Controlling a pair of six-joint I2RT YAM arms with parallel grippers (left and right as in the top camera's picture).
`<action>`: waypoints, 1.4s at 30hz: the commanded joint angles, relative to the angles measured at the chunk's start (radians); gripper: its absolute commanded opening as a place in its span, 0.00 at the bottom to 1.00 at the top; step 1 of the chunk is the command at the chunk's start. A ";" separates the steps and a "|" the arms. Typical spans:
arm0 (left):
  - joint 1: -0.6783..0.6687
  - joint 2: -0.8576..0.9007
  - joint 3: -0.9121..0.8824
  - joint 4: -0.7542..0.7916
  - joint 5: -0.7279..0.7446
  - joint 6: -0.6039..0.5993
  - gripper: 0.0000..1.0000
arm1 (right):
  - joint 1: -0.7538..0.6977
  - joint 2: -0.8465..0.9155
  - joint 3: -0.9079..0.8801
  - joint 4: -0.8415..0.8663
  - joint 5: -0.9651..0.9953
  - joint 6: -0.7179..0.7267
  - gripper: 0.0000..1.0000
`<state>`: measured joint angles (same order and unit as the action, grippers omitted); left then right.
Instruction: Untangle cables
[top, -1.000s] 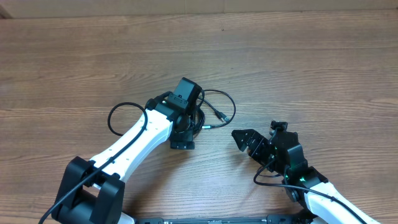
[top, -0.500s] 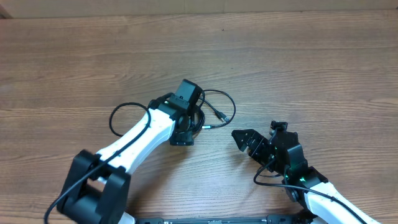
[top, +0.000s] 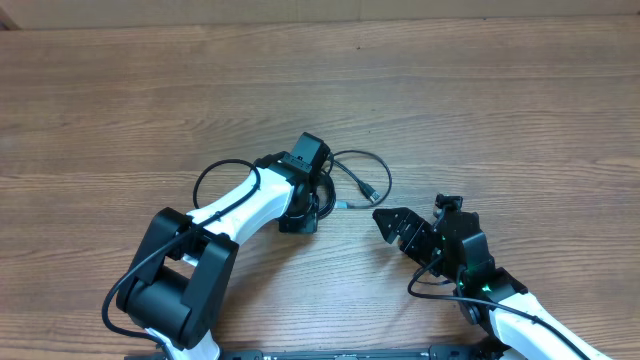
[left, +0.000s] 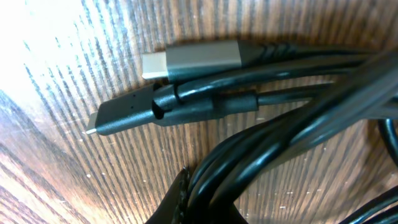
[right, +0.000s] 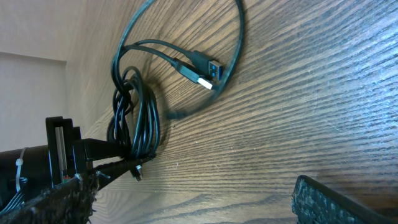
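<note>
The black cables (top: 352, 172) lie tangled at mid-table: a coiled bundle with a loop and loose plug ends running off to its right. My left gripper (top: 300, 212) is down on the coiled part and shut on several strands (left: 249, 155) of it. In the left wrist view, its gripper (left: 200, 200) pinches those strands at the bottom edge, with a silver plug (left: 191, 60) and a black plug (left: 123, 116) lying just beyond. My right gripper (top: 386, 224) stands open to the right of the cables, apart from them. Its wrist view shows the bundle (right: 135, 118), a USB plug (right: 203, 71) and the gripper (right: 196, 208) holding nothing.
The wooden table (top: 480, 110) stretches bare behind and to both sides. A thicker black wire (top: 212, 172) loops off the left arm beside the bundle. The left arm's white links (top: 245, 205) cross the near-left table.
My left gripper went from open to shut on the cable bundle, and its arm swung right, dragging the loop and plugs slightly right. The right arm stayed still.
</note>
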<state>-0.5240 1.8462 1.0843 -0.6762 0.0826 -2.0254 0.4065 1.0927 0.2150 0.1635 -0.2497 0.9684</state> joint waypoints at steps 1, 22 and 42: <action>0.019 0.035 0.000 0.000 -0.024 0.200 0.04 | -0.003 -0.009 0.003 0.002 0.013 -0.010 1.00; 0.115 -0.064 0.187 -0.182 0.102 2.086 0.04 | -0.135 -0.291 0.004 0.040 -0.442 -0.315 1.00; 0.103 -0.064 0.187 -0.161 0.507 2.325 0.04 | -0.243 -0.157 0.003 0.040 -0.489 -0.327 0.91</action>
<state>-0.4175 1.8103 1.2491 -0.8383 0.4644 0.2379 0.1589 0.8745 0.2150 0.1974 -0.7280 0.6254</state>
